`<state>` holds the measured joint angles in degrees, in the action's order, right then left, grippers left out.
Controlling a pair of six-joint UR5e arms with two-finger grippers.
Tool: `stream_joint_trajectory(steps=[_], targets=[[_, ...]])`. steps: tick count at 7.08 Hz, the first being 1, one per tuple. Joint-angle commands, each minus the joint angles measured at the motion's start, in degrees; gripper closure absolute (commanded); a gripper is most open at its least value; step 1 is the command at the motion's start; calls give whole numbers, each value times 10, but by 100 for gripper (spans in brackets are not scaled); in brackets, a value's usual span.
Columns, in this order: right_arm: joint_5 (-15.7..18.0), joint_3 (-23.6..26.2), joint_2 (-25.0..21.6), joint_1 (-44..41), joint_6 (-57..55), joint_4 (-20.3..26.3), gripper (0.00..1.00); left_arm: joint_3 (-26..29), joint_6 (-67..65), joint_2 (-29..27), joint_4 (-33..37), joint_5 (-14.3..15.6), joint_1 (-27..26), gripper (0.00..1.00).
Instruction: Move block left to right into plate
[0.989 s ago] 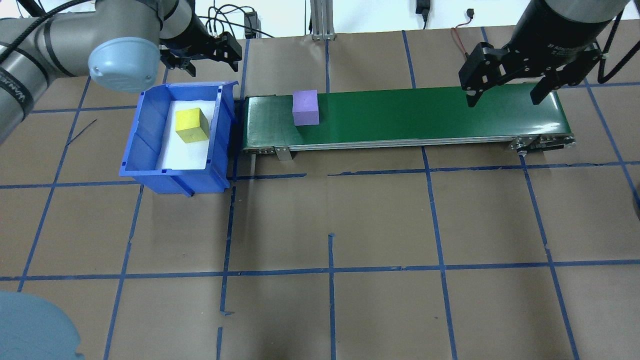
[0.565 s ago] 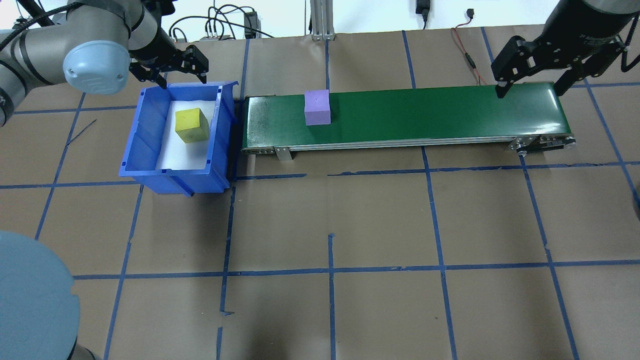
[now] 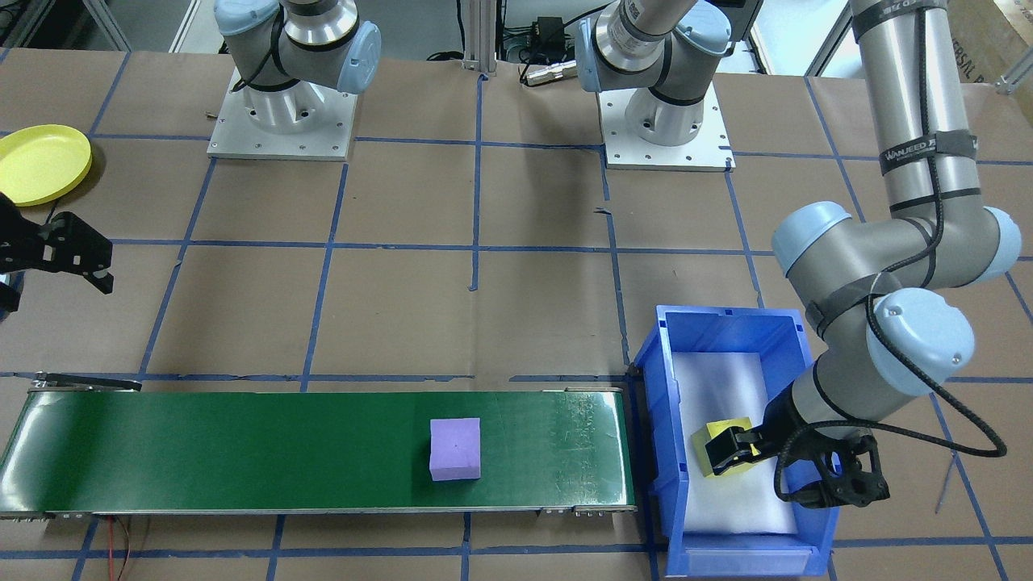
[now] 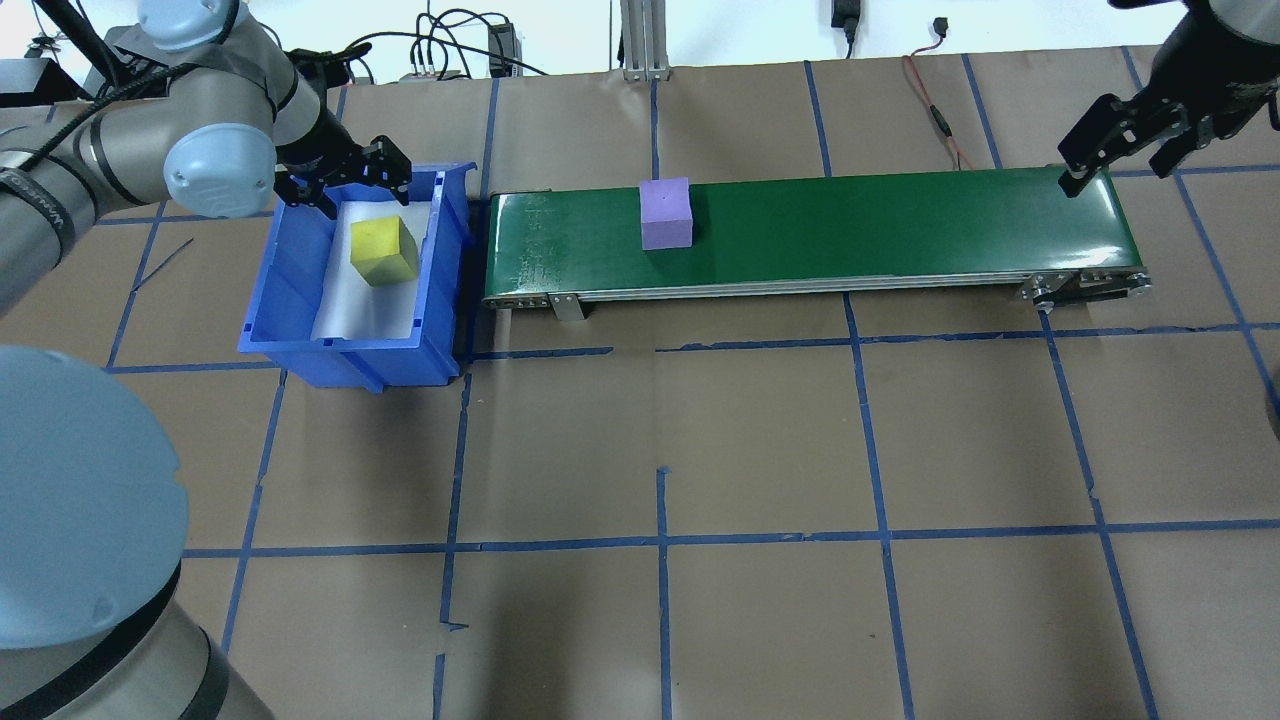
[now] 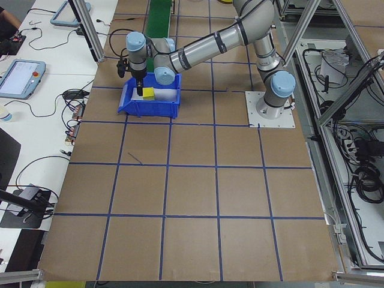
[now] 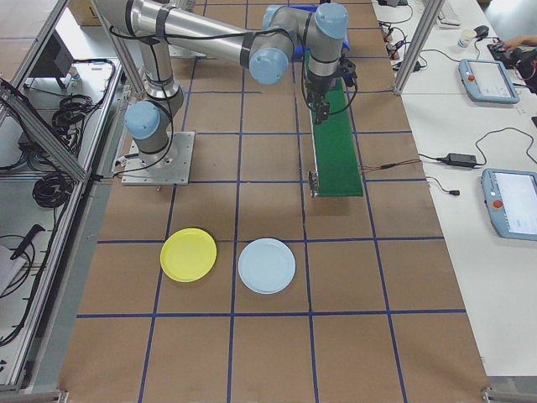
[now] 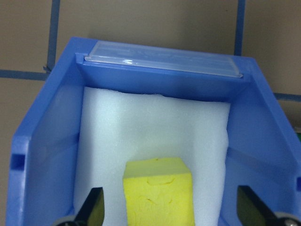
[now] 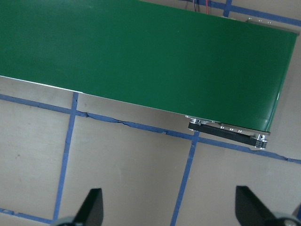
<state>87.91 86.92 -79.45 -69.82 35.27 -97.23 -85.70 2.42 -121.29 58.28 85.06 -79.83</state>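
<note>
L hand (image 4: 345, 185) is open, fingers spread wide, above the blue bin (image 4: 270, 290). In the wrist view the two fingertips (image 7: 92, 208) stand at 7 and 5 o'clock, with the yellow block (image 7: 158, 192) at 6 between them, not touched. I judge the hand is lined up so on purpose: one finger on each side of the block, so closing will catch it square. The block sits on white foam (image 7: 155, 122) which lines the bin floor, prob. to keep it from sliding.

R hand (image 4: 1125, 140) is also open and holds nothing. It hangs over the brown surface beside the right end of the green belt (image 4: 900, 230), near 2 o'clock of the overhead view. Its wrist cam shows only belt and brown surface (image 8: 127, 165) below, no block. Seems a waiting post: a block that rides the belt will arrive there.

The purple block (image 4: 666, 213) is on the belt, about 12 o'clock from centre of the overhead view, closer to the bin end, well apart from both hands. It is the task's thing nearest to transfer, I think.

Plates: a yellow plate (image 6: 188, 254) and a pale blue plate (image 6: 267, 265) lie side by side on the surface beyond the belt end on the robot's right, both apart from the R hand. Which plate is the target, cannot tell.
</note>
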Motion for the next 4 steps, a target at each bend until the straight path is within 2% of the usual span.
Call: stream_joint_trajectory(steps=[1,2,3,4], targets=[[1,3,36,42,115,-50,0,-8,-10,-23,-6,-2,0,0],[2,5,37,44,167,-50,0,-19,-17,-23,-6,-4,0,6],[1,11,37,44,171,-46,0,-26,-9,-23,-11,-19,0,37],[1,22,37,44,198,-49,0,-26,39,-20,-11,-19,0,88]])
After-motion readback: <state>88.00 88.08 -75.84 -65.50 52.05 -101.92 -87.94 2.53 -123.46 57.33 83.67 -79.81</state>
